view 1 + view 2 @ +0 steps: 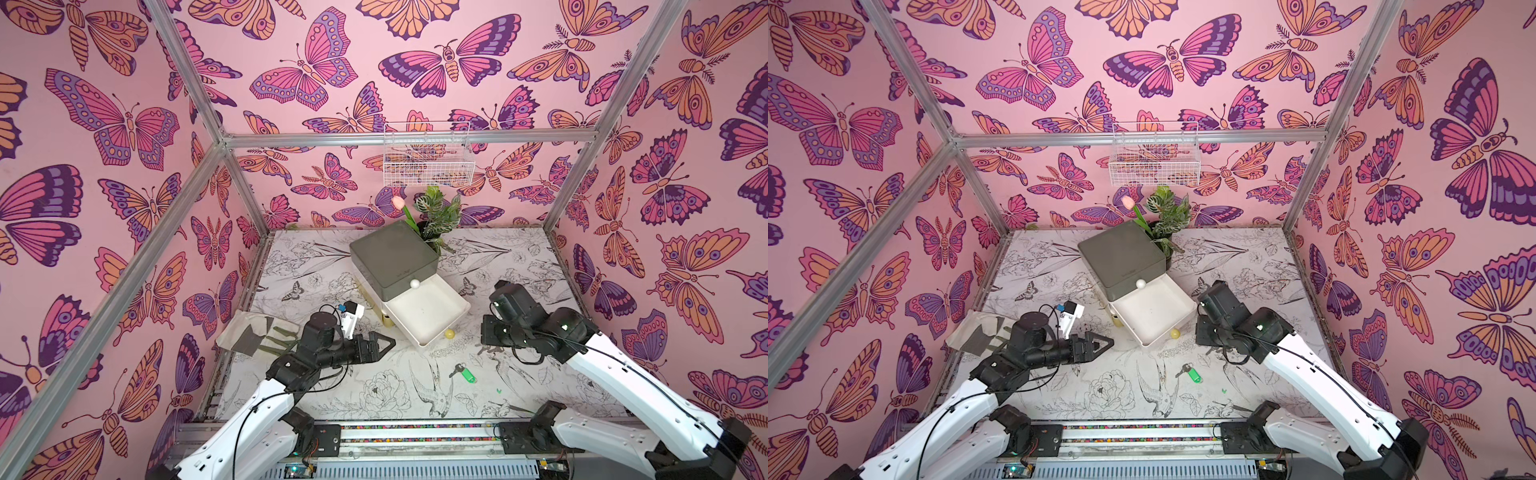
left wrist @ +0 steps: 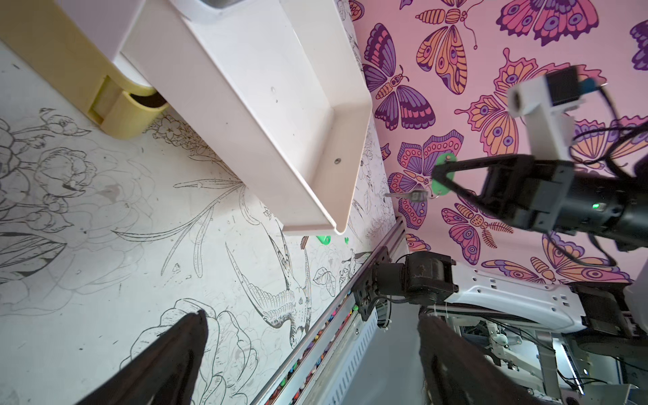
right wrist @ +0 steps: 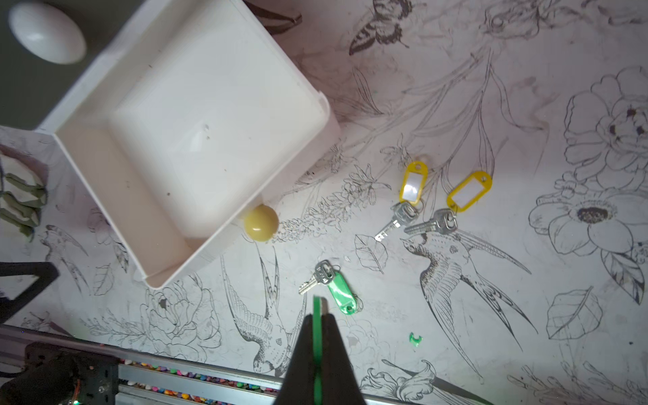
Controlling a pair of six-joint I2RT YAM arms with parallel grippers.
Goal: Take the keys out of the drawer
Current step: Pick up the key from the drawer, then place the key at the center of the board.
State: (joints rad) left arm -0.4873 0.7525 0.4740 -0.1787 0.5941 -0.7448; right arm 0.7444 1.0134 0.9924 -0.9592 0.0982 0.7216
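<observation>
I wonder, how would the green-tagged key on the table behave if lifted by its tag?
Probably floppy: key and tag join only at a ring, so the key would dangle, like the held key hanging from the right gripper. The tag looks glossy, perhaps slippery. Lying flat, it should not roll.

No legible text, number or brand appears in any view. The white paper inserts of the two yellow key tags are blank. A small mark on the front edge of the grey drawer unit's top is too small to read, and any stamping on the key heads is blurred.
</observation>
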